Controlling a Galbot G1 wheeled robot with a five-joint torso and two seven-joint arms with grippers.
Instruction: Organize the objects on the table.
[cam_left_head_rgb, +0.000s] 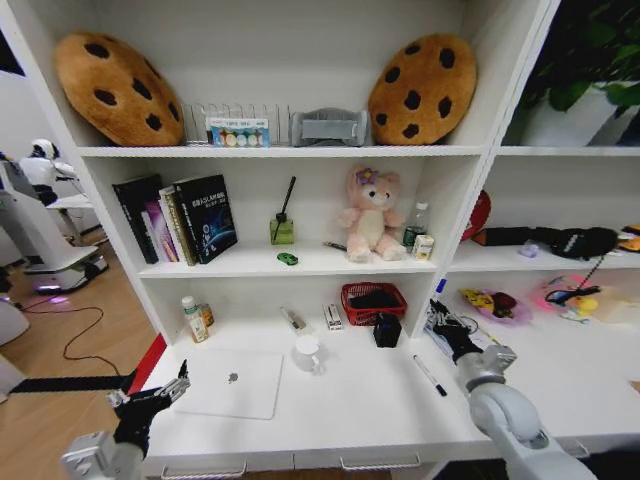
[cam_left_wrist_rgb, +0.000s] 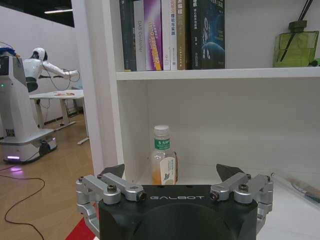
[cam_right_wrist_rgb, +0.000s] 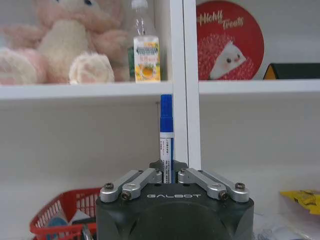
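Note:
My right gripper (cam_left_head_rgb: 446, 330) (cam_right_wrist_rgb: 169, 172) is shut on a blue-capped white pen (cam_left_head_rgb: 441, 288) (cam_right_wrist_rgb: 166, 131) and holds it upright over the right part of the white table (cam_left_head_rgb: 350, 410), beside the shelf post. A black-capped pen (cam_left_head_rgb: 430, 375) lies on the table just left of that arm. The silver laptop (cam_left_head_rgb: 230, 383) lies closed at the front left. My left gripper (cam_left_head_rgb: 150, 398) (cam_left_wrist_rgb: 170, 172) hangs open and empty at the table's front left corner, facing a small bottle (cam_left_head_rgb: 195, 320) (cam_left_wrist_rgb: 164, 162). A tiny green toy car (cam_left_head_rgb: 288, 259) sits on the shelf above.
A red basket (cam_left_head_rgb: 373, 300), a black box (cam_left_head_rgb: 387, 330) and a white cup (cam_left_head_rgb: 307, 352) stand at the back of the table. Books (cam_left_head_rgb: 175, 220), a diffuser (cam_left_head_rgb: 282, 228) and a pink plush toy (cam_left_head_rgb: 370, 213) fill the shelf. The shelf post (cam_right_wrist_rgb: 185, 85) stands right behind the held pen.

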